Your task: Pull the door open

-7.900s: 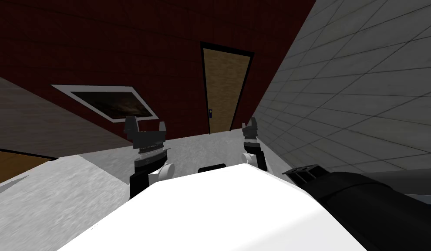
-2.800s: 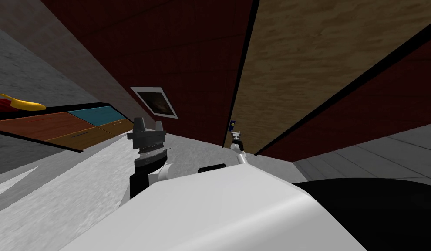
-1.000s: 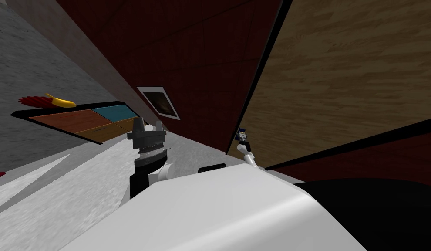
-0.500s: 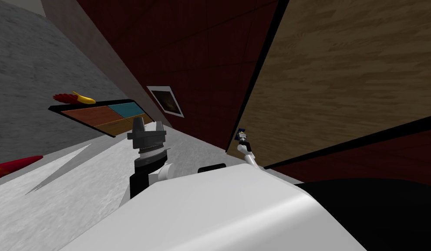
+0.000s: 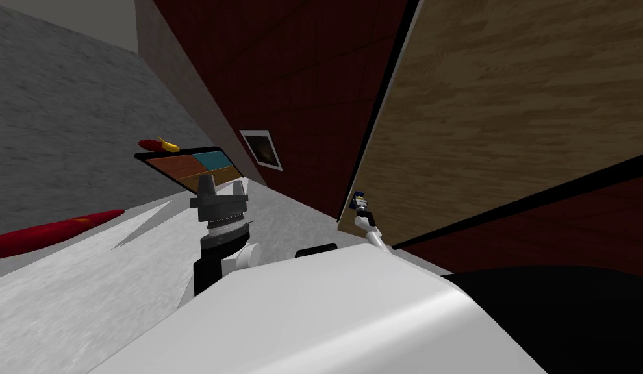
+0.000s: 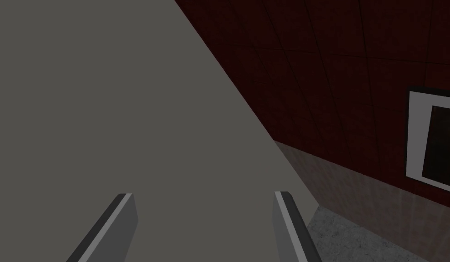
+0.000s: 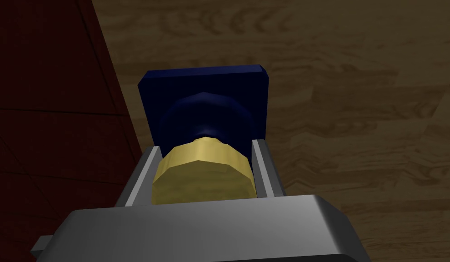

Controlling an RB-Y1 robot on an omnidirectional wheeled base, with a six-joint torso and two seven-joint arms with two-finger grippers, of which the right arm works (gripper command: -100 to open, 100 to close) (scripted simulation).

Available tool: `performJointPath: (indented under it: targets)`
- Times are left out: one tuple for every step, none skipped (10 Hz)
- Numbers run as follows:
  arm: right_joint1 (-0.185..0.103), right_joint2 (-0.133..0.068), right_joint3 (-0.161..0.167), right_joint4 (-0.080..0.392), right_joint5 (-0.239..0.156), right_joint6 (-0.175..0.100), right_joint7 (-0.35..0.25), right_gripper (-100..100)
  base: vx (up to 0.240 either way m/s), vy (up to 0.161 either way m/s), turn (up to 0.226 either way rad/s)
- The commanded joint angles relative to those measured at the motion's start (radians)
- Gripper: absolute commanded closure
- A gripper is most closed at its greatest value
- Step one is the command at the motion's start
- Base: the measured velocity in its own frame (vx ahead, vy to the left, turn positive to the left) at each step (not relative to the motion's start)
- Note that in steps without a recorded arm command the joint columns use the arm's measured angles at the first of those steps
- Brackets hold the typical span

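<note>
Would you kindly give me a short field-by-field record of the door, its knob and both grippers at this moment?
Door: wood-grain panel in a black frame, set in a dark red wall
Knob: yellow, on a dark blue plate near the door's edge
Right gripper: fingers pressed on both sides of the knob
Left gripper: fingers open, holding nothing, left of the door

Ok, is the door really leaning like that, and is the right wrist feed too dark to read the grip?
Head view: the door leans only from camera roll and wide-lens splay. Right wrist view: dim, no glare, readable; the right gripper is shut on the yellow knob. Left wrist view: evenly lit, left gripper open.
</note>
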Motion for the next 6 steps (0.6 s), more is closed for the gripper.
performJointPath:
  targets:
    - [0.008, -0.01, 0.021, -0.006, -0.002, -0.001, -0.02, 100, -0.254, -0.026, 0.11]
    - [0.006, -0.005, 0.011, -0.006, -0.001, 0.002, -0.009, 100, -0.112, -0.016, 0.038]
    - [0.015, -0.013, 0.031, -0.01, 0.001, 0.003, -0.023, 100, -0.157, -0.019, 0.111]
    - [0.018, -0.018, 0.038, -0.013, 0.001, 0.003, -0.03, 100, -0.247, -0.045, 0.122]
    - [0.023, -0.027, 0.052, -0.017, 0.002, 0.001, -0.041, 100, -0.257, -0.032, 0.16]
    - [0.027, -0.033, 0.062, -0.021, 0.003, 0.0, -0.049, 100, -0.25, -0.039, 0.143]
